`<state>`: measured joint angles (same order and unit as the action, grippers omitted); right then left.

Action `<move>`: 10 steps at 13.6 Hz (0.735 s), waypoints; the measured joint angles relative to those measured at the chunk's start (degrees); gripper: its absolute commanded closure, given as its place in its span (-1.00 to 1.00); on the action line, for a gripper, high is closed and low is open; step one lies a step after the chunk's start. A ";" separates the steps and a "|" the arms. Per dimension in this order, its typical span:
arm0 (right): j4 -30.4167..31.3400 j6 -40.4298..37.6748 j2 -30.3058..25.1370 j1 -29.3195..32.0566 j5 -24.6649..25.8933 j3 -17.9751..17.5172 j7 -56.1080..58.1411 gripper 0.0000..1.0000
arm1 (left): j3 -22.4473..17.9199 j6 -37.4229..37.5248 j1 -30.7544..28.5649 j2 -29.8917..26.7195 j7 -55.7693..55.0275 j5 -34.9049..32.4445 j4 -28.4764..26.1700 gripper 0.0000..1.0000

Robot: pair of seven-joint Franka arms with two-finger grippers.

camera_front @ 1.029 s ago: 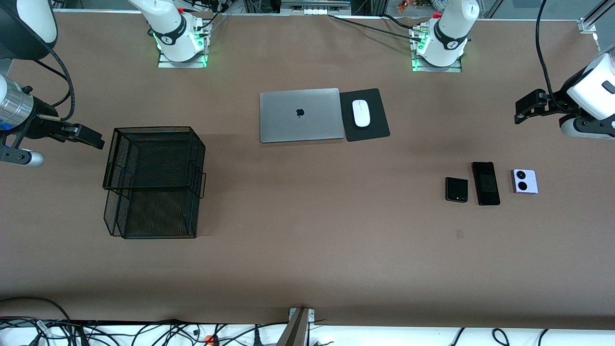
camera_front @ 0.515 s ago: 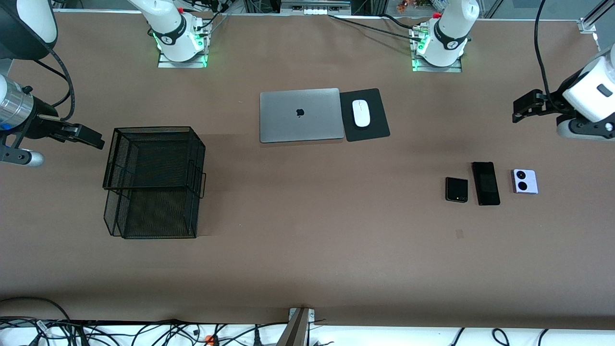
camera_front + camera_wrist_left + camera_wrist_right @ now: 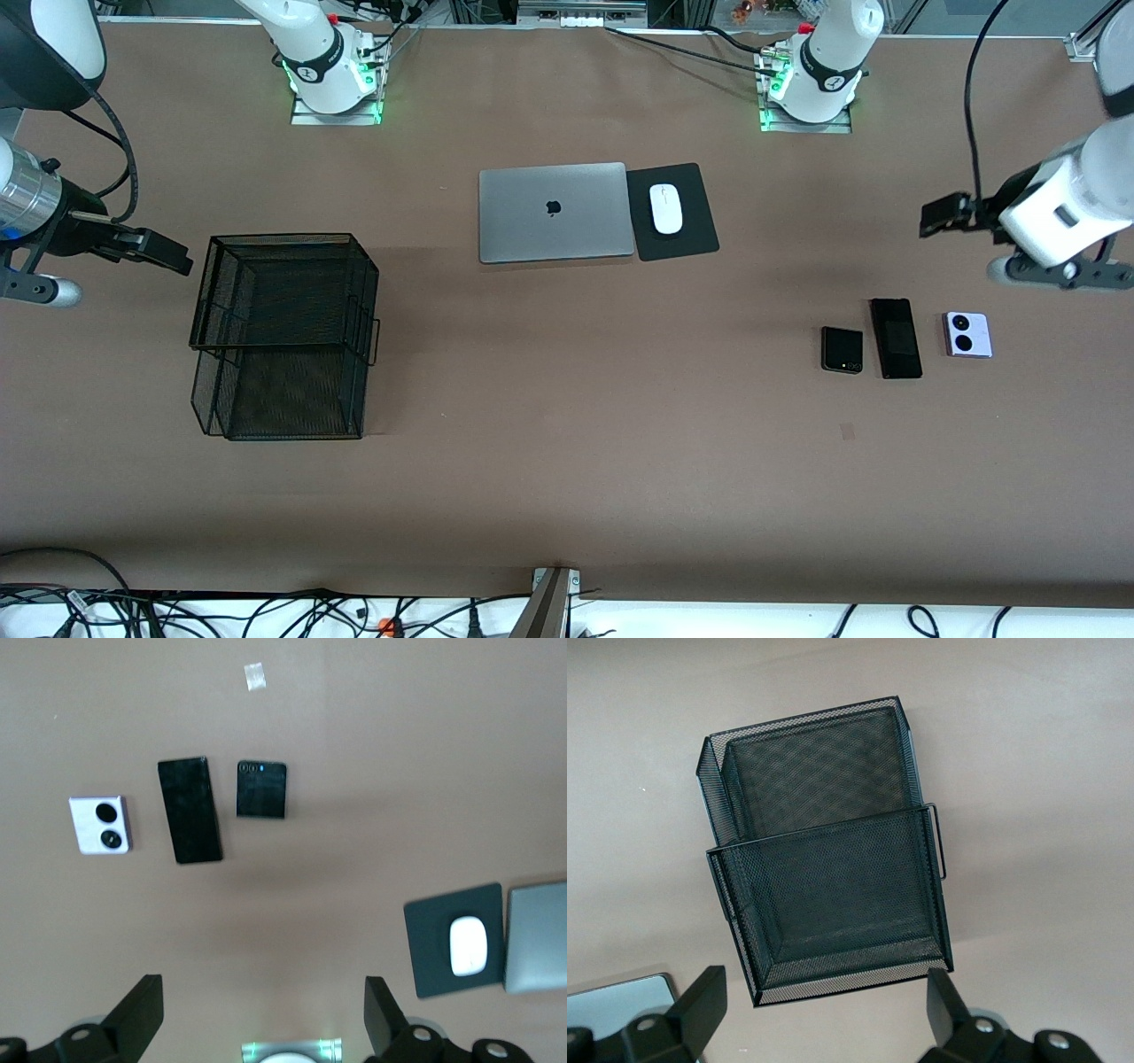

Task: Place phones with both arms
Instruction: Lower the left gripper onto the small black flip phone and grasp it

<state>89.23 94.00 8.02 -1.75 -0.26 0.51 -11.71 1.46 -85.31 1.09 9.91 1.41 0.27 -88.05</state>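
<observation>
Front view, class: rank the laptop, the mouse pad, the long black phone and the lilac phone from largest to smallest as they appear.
1. Laptop
2. Mouse pad
3. Long black phone
4. Lilac phone

All four lie flat on the table, so nearness to the camera hardly affects this order.

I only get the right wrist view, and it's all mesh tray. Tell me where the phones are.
Observer: Three lie in a row on the table toward the left arm's end: the black folded phone, the long black phone and the lilac phone.
Operator: Report the left end effector.
Observer: The left end effector hovers open and empty over bare table, touching no phone.
Operator: Place my right end effector against the tray.
Observer: The right end effector is open and empty, in the air beside the mesh tray, off its edge toward the right arm's end.
</observation>
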 measured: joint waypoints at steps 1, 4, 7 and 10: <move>0.00 0.00 0.00 0.00 0.00 0.00 0.00 -1.00 | 0.00 -3.46 -0.05 1.12 0.75 -0.23 -1.79 -1.00; 0.00 0.00 0.00 0.00 0.00 0.00 0.00 -1.00 | -0.04 -12.79 -0.32 4.67 3.74 -0.55 -7.30 -1.00; -0.01 0.00 0.00 0.00 0.00 0.00 0.00 -1.00 | -0.05 -22.61 -0.46 8.16 4.37 -2.44 -12.03 -1.00; -0.01 0.00 0.00 0.00 0.00 0.00 0.00 -1.00 | -0.09 -34.13 -1.46 9.74 4.83 -2.75 -18.99 -1.00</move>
<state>89.22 94.00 8.02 -1.75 -0.26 0.52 -11.71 1.36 -119.44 -0.38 19.65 6.24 -2.48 -107.04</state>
